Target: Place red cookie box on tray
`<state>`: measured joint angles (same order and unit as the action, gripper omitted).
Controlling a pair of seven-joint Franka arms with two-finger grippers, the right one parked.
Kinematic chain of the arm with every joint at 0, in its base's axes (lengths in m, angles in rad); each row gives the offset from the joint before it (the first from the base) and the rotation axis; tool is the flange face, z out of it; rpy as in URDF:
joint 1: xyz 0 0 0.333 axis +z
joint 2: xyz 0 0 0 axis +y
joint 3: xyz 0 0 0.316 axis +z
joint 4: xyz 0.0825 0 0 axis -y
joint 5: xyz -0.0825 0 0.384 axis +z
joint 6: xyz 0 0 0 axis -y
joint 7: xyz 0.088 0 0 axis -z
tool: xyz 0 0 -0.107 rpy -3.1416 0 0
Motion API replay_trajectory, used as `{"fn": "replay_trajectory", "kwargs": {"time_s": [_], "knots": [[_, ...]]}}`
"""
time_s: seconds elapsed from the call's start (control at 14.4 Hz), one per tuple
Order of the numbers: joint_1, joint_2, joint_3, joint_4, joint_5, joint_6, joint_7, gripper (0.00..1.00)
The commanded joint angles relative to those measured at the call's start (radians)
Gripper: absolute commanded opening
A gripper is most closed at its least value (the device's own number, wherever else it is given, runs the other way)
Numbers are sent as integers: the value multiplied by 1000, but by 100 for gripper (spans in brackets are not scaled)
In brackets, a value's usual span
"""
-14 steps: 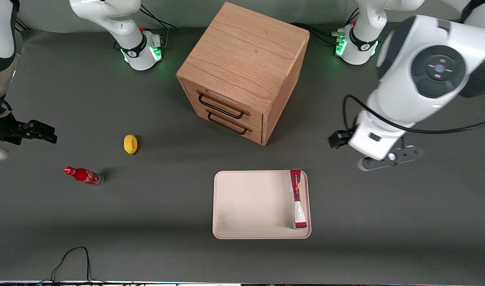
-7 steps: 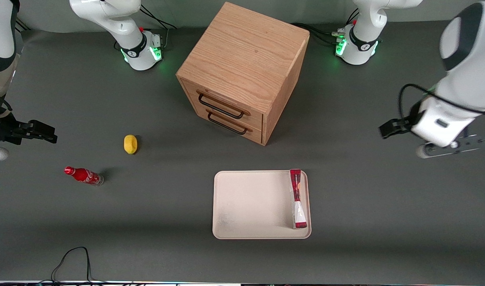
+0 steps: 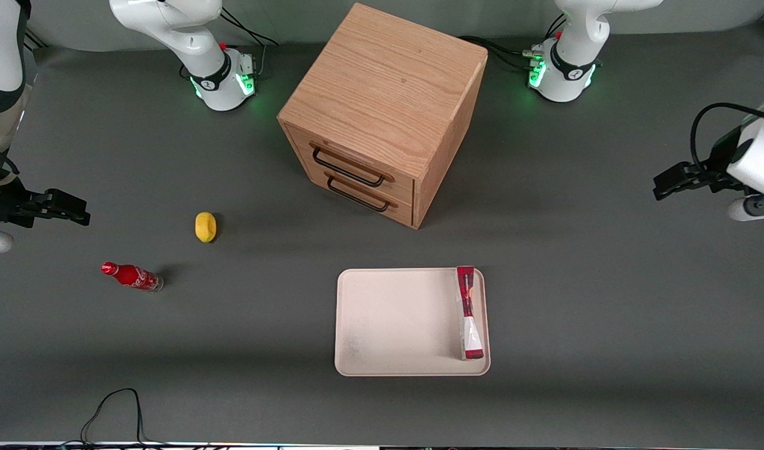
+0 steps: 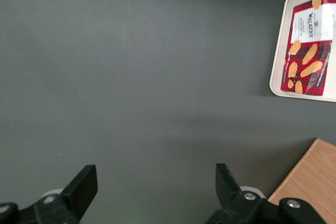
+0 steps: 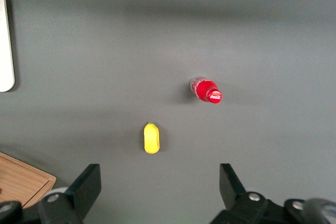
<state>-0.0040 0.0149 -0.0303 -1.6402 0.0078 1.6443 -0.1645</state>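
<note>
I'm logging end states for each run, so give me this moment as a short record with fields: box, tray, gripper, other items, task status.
box: red cookie box lies in the tray along the edge toward the working arm's end of the table
tray: tray on the table, in front of the wooden drawer cabinet
gripper: gripper open, holding nothing, over bare table, apart from the tray
other items: yellow object and red cola bottle, toward the parked arm's end
task status: box appears placed

Cola bottle (image 5: 206, 90) near yellow lemon (image 5: 151, 138)
</note>
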Motion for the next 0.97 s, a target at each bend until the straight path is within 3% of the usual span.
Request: {"fn": "replay_trajectory", "kwargs": {"time_s": [0.0, 0.35, 0.9], "knots": [[-11, -29, 23, -17, -29, 23, 19, 100], [-8, -21, 18, 42, -29, -82, 54, 100], [-11, -18, 18, 36, -48, -96, 63, 100]]}}
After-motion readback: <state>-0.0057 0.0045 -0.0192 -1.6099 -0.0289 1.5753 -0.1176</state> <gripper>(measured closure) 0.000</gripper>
